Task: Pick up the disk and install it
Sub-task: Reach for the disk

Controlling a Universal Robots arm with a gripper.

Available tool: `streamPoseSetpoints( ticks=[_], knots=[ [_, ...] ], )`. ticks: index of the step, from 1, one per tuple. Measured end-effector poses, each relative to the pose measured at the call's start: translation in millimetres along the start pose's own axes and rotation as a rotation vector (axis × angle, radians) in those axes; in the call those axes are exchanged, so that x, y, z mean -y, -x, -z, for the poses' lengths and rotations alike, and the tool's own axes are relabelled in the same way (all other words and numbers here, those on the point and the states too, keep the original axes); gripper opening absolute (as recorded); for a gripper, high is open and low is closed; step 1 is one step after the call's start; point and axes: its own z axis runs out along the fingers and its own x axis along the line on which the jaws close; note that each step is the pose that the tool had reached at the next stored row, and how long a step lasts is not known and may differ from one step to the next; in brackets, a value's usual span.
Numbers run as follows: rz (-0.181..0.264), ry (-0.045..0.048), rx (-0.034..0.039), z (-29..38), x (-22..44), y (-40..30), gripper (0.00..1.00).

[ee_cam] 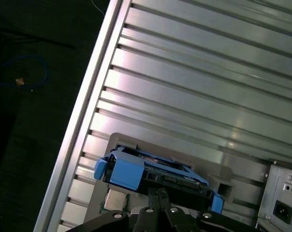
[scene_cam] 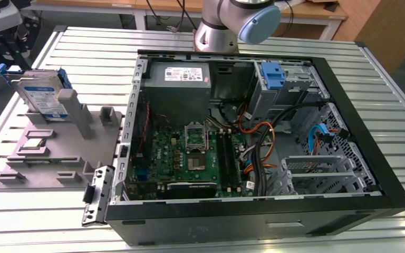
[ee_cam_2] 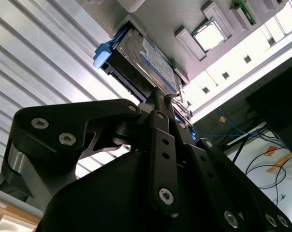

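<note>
Ribbed silver counter (scene_cam: 382, 89) spreads out under me, light glancing off its slats. Pale wooden desks (scene_cam: 315, 11) stand beyond its far edge. Off the side, dark floor (ee_cam: 30, 159), a loose blue cable (ee_cam: 42, 72) lying there.

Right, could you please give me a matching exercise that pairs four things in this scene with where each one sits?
Things:
1. disk
2. blue bracket
3. power supply
4. hand

Places:
A. in the case, in the corner nearest the arm's base
B. upright in the grey stand
C. in the case's drive bay
D. close by the disk

Pairs: 1-B, 2-C, 3-A, 4-D
</note>
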Motion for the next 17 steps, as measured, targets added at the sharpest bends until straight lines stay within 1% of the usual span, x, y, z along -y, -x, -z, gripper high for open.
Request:
streamPoseSetpoints(
  ticks=[4, 12, 14, 17],
  knots=[
    [0.031, 0.0015, -0.0012, 0.0, 0.0, 0.0, 0.10],
    [0.036, 0.0017, -0.0016, 0.0, 0.0, 0.0, 0.10],
    [0.052, 0.0022, -0.0023, -0.1, 0.0, 0.0, 0.10],
    [0.094, 0.0035, -0.0043, -0.1, 0.0, 0.0, 0.10]
  ],
)
